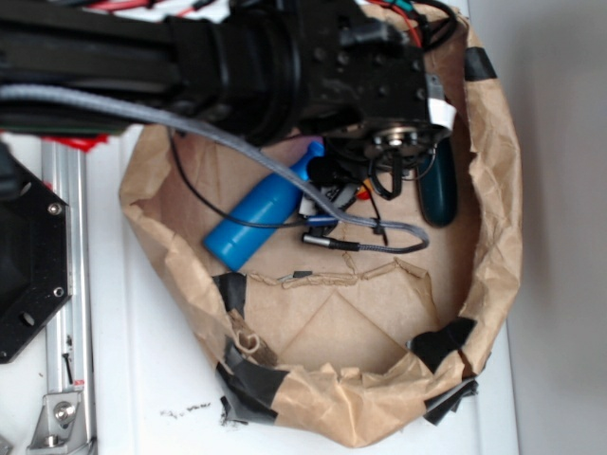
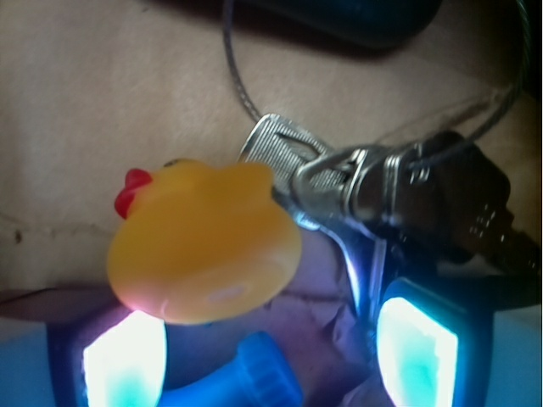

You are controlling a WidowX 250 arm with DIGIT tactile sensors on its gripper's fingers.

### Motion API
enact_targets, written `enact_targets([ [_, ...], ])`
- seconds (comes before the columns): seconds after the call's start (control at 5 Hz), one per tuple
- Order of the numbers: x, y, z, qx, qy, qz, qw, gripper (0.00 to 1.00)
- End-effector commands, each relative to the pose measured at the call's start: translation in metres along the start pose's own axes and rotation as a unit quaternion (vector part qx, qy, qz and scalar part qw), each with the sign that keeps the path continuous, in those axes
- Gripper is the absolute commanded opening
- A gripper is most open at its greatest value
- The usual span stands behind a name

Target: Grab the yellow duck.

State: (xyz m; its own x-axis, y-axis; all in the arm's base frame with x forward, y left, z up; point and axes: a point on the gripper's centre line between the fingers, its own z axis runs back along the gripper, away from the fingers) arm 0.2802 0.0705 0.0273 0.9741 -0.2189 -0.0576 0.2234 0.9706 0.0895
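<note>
From the wrist view, finds the yellow duck (image 2: 204, 246) lying on the brown paper (image 2: 102, 102) close in front of the jaws, glossy and rounded, with its red beak (image 2: 131, 191) turned toward the left edge of the frame. Stands open at the jaws: two glowing pads (image 2: 127, 356), well apart, gripping nothing, with the duck's lower edge just above the frame-left pad and nearer to it than to the other; cannot tell whether touching there. Just beside the duck on the frame-right side, shows a bunch of metal keys (image 2: 382, 191), one flat blade reaching up against the duck's body, strung on a thin wire loop (image 2: 237, 85). Between the pads at the bottom, catches the blurred cap end of a blue bottle (image 2: 254, 373). At the top edge, cuts off a dark teal object (image 2: 356, 17). From the exterior view, partly hides the duck under the black arm (image 1: 285, 66), which reaches in from the upper left over a crumpled paper-lined basin (image 1: 493, 265) patched with black tape (image 1: 251, 379) and set on a white desk (image 1: 152, 379). Inside the basin, shows the blue bottle lying tilted, neck toward the arm's end, the teal object to its right, and the arm's grey cable (image 1: 379, 242) hanging in a loop above the floor. Along the left, shows a metal rail (image 1: 62, 284).
</note>
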Motion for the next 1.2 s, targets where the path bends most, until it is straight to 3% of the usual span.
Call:
enact_targets([
  [0.0, -0.001, -0.018, 0.042, 0.035, -0.057, 0.03, 0.997, 0.0],
  [0.2, -0.004, -0.037, 0.093, 0.047, -0.121, 0.071, 0.989, 0.0],
  [0.4, -0.01, -0.045, 0.137, 0.003, -0.134, 0.083, 0.988, 0.0],
  [0.6, -0.011, -0.05, 0.15, -0.006, -0.134, 0.081, 0.988, 0.0],
  [0.8, -0.012, -0.042, 0.133, -0.051, -0.147, 0.056, 0.986, 1.0],
  [1.0, -0.015, -0.026, 0.106, -0.029, -0.162, 0.074, 0.984, 1.0],
])
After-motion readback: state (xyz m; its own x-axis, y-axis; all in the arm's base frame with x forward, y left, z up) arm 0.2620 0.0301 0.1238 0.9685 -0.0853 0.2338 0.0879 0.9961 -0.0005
